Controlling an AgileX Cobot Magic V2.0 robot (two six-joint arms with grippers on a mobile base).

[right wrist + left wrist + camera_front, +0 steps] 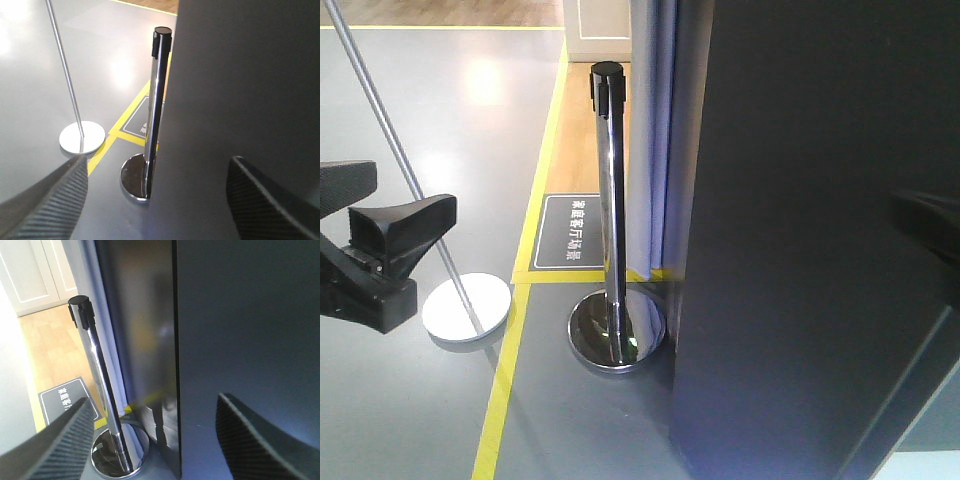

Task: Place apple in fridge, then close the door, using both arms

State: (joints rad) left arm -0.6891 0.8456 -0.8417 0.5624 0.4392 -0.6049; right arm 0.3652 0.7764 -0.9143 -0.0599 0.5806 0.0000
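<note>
The fridge (800, 240) fills the right half of the front view as a tall, dark-grey slab, its outer face turned this way and nothing of the white inside showing. From here I cannot tell which part of that dark face is the door, nor make out a seam clearly enough to say how it stands. The apple is nowhere in any of the three views.

On the grey floor (410, 400), yellow tape lines (500, 390) run toward the wood flooring. A chrome barrier post (611, 210) with a black cap stands on its round base just beside the fridge's left edge, with a pale curtain (650, 130) hanging behind it. A dark floor sign (570, 232) with white lettering lies behind the post. Further left, a thin slanted metal pole (410, 180) rises from a white disc base (466, 307).

The left gripper (155, 440) has its jaws spread wide, its carbon-patterned fingers (60, 445) framing the fridge's dark face and the post, with nothing between them. The right gripper (155, 200) is likewise spread apart and empty, looking at the same dark panel close ahead.
</note>
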